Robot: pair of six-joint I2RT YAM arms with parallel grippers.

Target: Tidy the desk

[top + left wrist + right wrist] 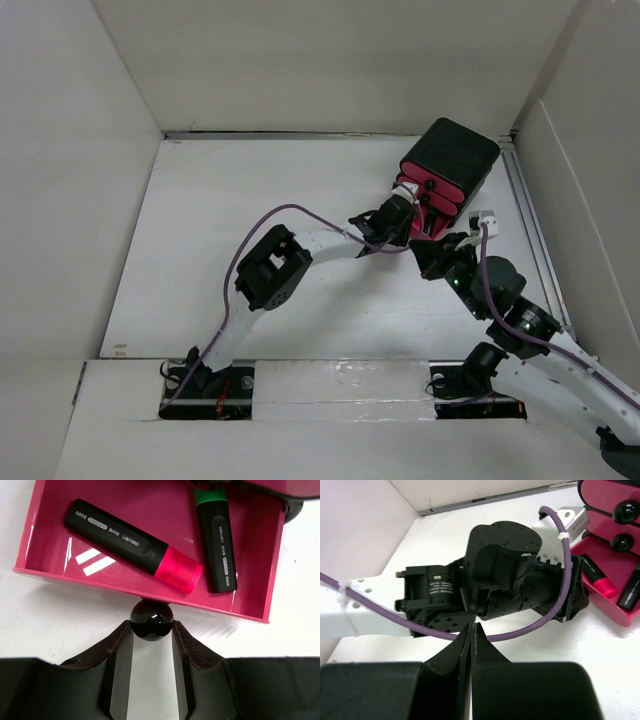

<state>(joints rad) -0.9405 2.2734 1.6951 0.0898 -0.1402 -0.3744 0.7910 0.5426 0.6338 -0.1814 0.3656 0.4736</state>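
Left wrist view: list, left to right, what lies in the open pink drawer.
In order: pink-capped black highlighter → green-capped black highlighter. The round black knob on the drawer's front sits under the first one's span, so it is left out.

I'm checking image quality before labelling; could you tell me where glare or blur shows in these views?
Left wrist: white glare streaks on the drawer floor, a highlight on its knob; the pink marker's print is sharp. Right wrist: the shut right gripper is dark, featureless, the left arm sharp. Top: desk evenly lit, sheen on the near strip.
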